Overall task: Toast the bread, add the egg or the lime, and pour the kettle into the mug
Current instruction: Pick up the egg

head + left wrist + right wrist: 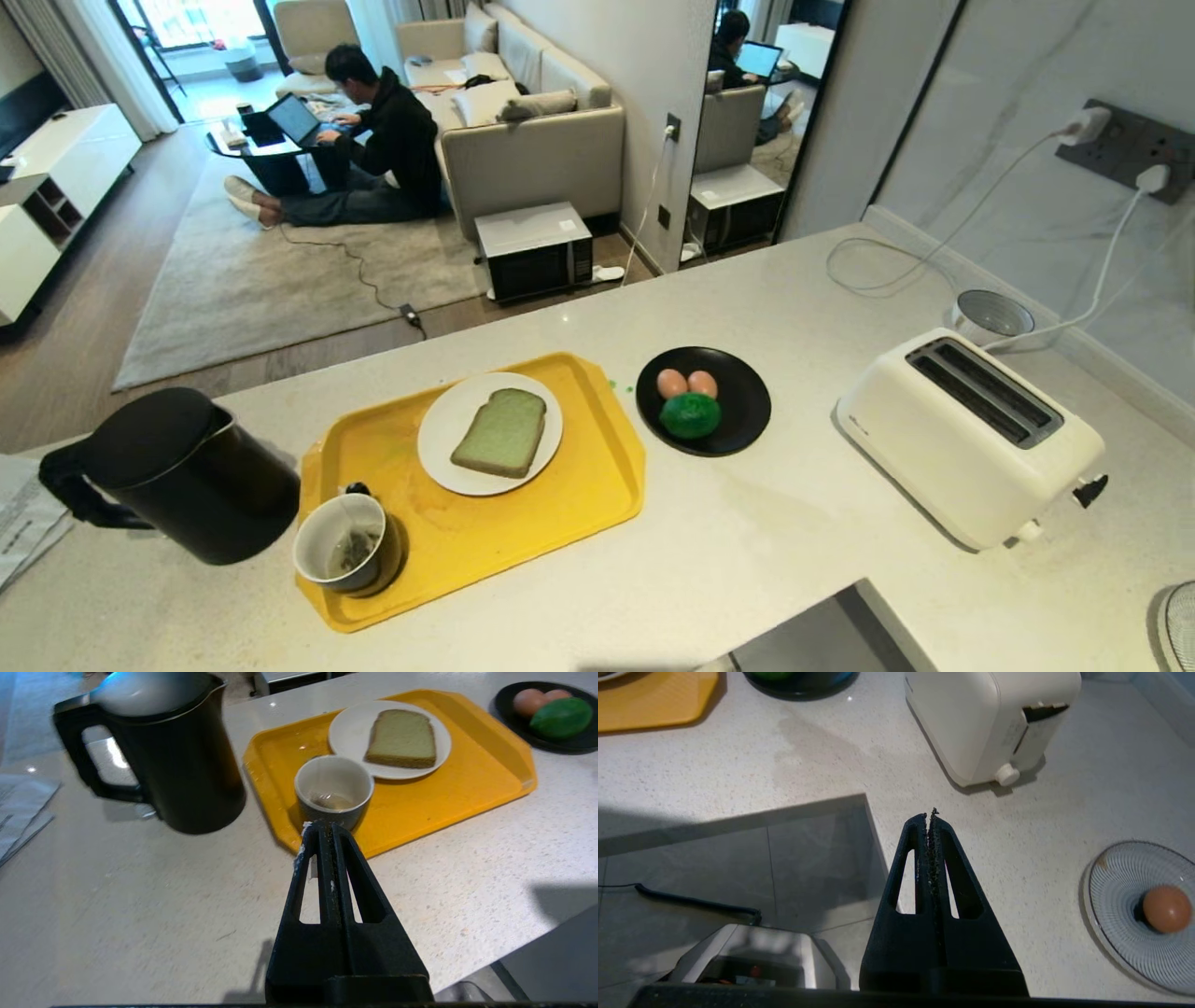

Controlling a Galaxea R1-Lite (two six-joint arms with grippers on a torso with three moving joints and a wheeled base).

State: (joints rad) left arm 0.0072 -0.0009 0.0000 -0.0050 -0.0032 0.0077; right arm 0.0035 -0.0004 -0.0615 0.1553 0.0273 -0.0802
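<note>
The pale green bread lies on a white plate on a yellow tray. The mug, with a tea bag inside, stands at the tray's near left corner. Left of it is the black kettle. The lime shares a black dish with two eggs. A white toaster stands to the right. The single egg rests on a striped plate. My left gripper is shut and empty, short of the mug. My right gripper is shut and empty over the counter's edge, near the toaster.
A person sits on the floor beyond the counter with a laptop. Cables run from wall sockets to the toaster and past a white pot. Papers lie left of the kettle. The counter has a cut-out corner.
</note>
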